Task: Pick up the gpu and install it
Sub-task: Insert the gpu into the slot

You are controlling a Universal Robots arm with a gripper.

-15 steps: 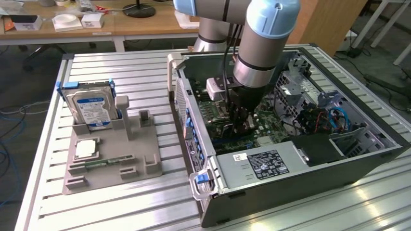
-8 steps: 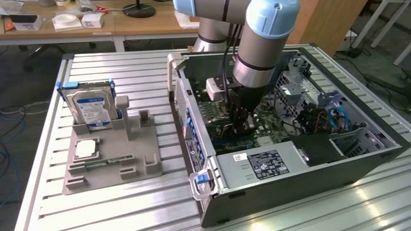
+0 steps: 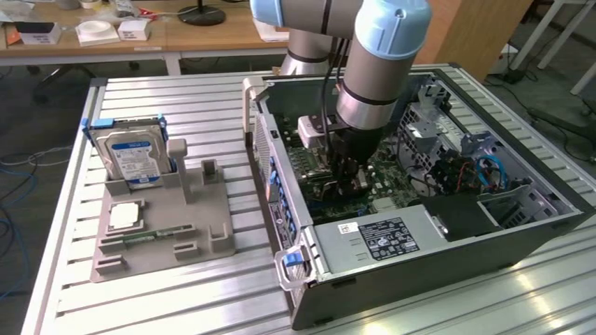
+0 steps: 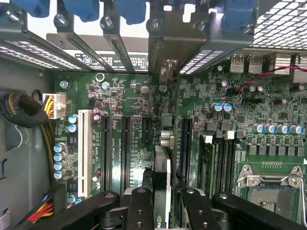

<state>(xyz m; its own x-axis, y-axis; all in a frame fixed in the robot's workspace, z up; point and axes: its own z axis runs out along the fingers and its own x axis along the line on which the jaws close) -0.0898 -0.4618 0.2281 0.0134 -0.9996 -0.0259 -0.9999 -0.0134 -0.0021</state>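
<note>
The pincer [image 4: 161,201] hangs low inside the open computer case [image 3: 521,241], its black fingers [image 4: 140,211] clamped on the gpu [image 4: 163,177], a thin card held edge-on and standing upright over the green motherboard [image 4: 211,120]. The card's far end reaches the silvery bracket bay at the case's rear wall. Just to either side of the pincer run long black expansion slots [image 4: 125,148], and beyond them a white slot [image 4: 84,153]. A sleeved cable bundle [image 4: 21,110] with yellow wires curls farther off on that side. On the other side sit upright memory sticks [image 4: 207,163] and the metal-framed processor socket [image 4: 271,187]. Blue plastic latches [image 4: 132,9] cap the perforated steel slot covers ahead. Well apart from the pincer, outside the case on the ribbed aluminium table [image 3: 167,105], a grey moulded fixture [image 3: 177,216] holds a silver hard drive [image 3: 135,157] with a blue label.
</note>
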